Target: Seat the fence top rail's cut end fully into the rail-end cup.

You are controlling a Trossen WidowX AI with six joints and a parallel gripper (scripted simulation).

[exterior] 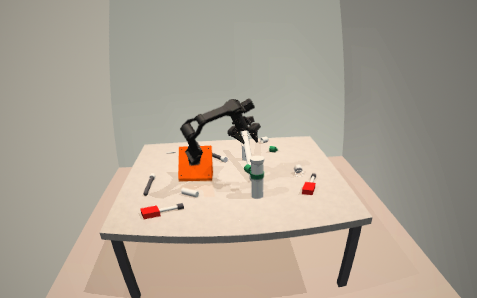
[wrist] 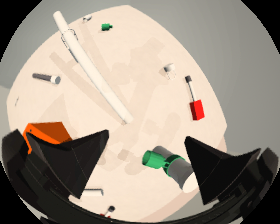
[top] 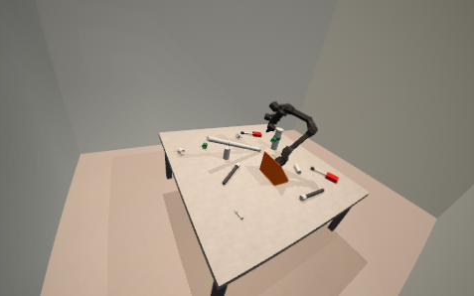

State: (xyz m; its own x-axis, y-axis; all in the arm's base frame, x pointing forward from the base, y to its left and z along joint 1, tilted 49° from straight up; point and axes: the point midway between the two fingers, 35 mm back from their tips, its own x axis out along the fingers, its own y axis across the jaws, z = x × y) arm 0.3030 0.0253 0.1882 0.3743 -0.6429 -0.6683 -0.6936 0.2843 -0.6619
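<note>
This place looks like a small workshop: on a pale table lie red-handled tools and grey metal posts.

White rail slants, end outside green cup.

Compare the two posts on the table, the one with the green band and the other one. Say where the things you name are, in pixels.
The big post (top: pixel 277 133) (exterior: pixel 257 188) (wrist: pixel 181 174) is taller and thicker; the short post (top: pixel 227 154) is lower and slimmer. The big post wears a green brace band (exterior: pixel 257 176) (wrist: pixel 175 163) with a cup on it, while the short post has no green band and stands under the white rail (top: pixel 235 144) (wrist: pixel 98 75). Both are gray and upright.
</note>
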